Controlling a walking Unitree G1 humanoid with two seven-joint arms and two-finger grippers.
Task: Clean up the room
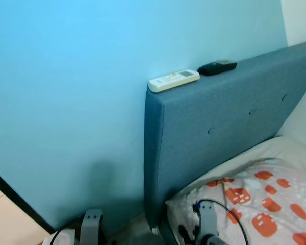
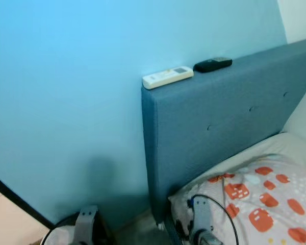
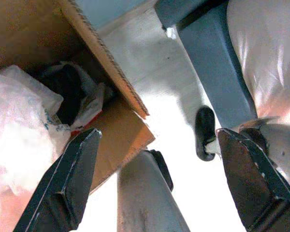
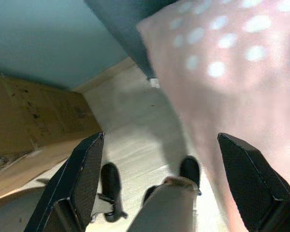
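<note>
A white remote control (image 1: 173,80) lies on top of the blue padded headboard (image 1: 219,122), and a black remote (image 1: 217,67) rests just behind it. Both arms hang low at the bottom edge of the head views. My left gripper (image 3: 159,179) is open over the floor, beside an open cardboard box (image 3: 106,96) that holds plastic bags (image 3: 19,125) and dark items. My right gripper (image 4: 159,183) is open above the floor next to the bed's side. Nothing sits between either pair of fingers.
A bed with a white cover printed with orange shapes (image 1: 265,199) fills the lower right. A light blue wall (image 1: 66,102) stands behind, with a dark strip (image 1: 15,199) at the left. My own legs and dark feet (image 4: 188,169) stand on the pale floor.
</note>
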